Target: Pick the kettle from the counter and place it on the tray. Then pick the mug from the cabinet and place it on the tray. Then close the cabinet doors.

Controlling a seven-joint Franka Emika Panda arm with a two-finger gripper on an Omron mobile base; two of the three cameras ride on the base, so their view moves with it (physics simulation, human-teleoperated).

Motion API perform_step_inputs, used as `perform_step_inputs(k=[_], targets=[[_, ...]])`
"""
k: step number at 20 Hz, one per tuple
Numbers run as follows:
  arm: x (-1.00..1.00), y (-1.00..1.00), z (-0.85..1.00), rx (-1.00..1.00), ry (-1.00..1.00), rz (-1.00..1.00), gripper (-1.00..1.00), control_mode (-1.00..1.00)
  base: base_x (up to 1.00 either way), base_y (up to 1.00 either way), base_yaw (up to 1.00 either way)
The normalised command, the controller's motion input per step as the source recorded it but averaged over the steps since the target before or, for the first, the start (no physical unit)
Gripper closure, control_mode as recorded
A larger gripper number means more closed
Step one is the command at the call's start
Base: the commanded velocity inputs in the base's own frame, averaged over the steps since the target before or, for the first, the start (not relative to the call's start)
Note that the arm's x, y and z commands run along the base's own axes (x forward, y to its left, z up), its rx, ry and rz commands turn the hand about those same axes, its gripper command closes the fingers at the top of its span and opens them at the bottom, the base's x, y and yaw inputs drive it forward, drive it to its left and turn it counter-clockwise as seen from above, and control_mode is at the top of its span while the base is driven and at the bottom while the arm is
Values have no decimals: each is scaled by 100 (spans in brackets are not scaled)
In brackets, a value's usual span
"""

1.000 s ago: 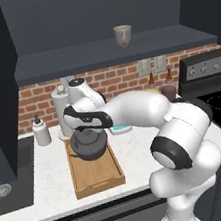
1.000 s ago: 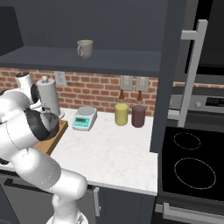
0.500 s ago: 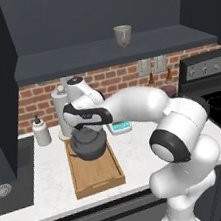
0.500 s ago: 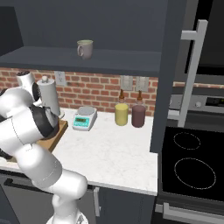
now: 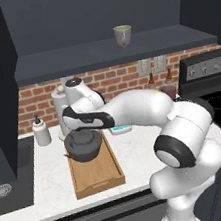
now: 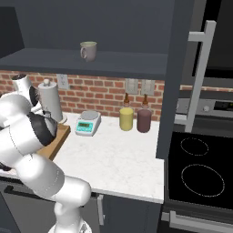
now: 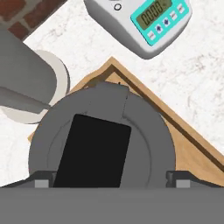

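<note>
Gripper [image 7: 112, 183] spread wide above the squat dark grey kettle [image 7: 103, 140], which sits on the tray.

From the left base camera, the gripper [image 5: 80, 130] hangs right over the kettle [image 5: 83, 146], which rests at the far end of the shallow light-brown wooden tray [image 5: 97, 174] on the white marbled counter [image 5: 47, 178]; a small grey-green mug [image 5: 123, 35] stands on the dark cabinet shelf [image 5: 98, 53] above, and a white soap bottle [image 5: 41, 131] stands to the tray's left. From the right base camera, the mug [image 6: 88, 50] sits on the shelf, a white-and-teal kitchen scale [image 6: 88, 123] lies beside the tray [image 6: 57, 139], with a yellow canister [image 6: 126, 118] and a maroon canister [image 6: 144, 120] further right. From the hand camera, both finger tips [image 7: 41, 181] stand apart either side of the kettle's black handle, gripping nothing; the tray [image 7: 192, 144] corner and the scale [image 7: 144, 22] lie beyond.
</note>
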Motion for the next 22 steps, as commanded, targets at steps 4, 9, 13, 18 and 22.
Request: perform_step_inputs(k=[4,9,13,18,22], targets=[[-35,-1,15,0,-22,16,-100,-100,0,0,0],[-15,-4,7,0,-9,18,-100,-100,0,0,0],[1,-14,0,-3,0,13,-100,-100,0,0,0],[12,-11,1,-3,-3,13,-100,-100,0,0,0],[0,-4,10,0,0,11,-100,-100,0,0,0]])
